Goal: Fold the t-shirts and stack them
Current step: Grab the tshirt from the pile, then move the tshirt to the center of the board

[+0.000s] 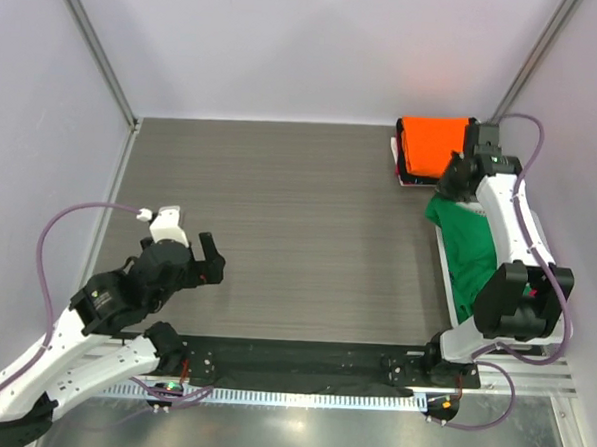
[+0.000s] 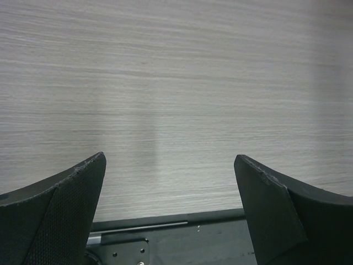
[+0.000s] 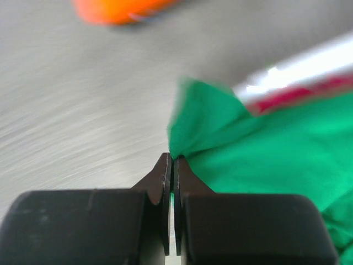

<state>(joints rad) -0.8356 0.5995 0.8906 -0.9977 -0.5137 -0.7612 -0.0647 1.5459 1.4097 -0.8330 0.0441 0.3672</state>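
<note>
1. Left gripper [image 2: 170, 163]: I see the jaws spread wide and nothing between them. It hangs over the bare near-left part of the table [image 1: 298, 224], well apart from all cloth.
2. Orange t-shirt [image 1: 433, 142]: folded into a neat block at the far-right corner of the table. Its long side runs left to right. A thin dark layer and a pink edge show under its near and left sides, but I cannot tell what these are.
3. Right gripper [image 3: 173, 159]: the fingers are pressed together, pinching a raised peak of the green t-shirt [image 3: 265, 149]. From overhead it sits just near of the orange block, at the green shirt's far end.
4. Green t-shirt, overhead: unfolded and rumpled along the right edge of the table. Its long axis runs near to far, leaning a little left toward the far end. The pinched far end points at the orange block. The near part is hidden under the right arm.
5. White basket [image 1: 445, 259]: only a rim shows along the green shirt's left side, and the shirt lies over it. The wrist view is blurred here.
</note>
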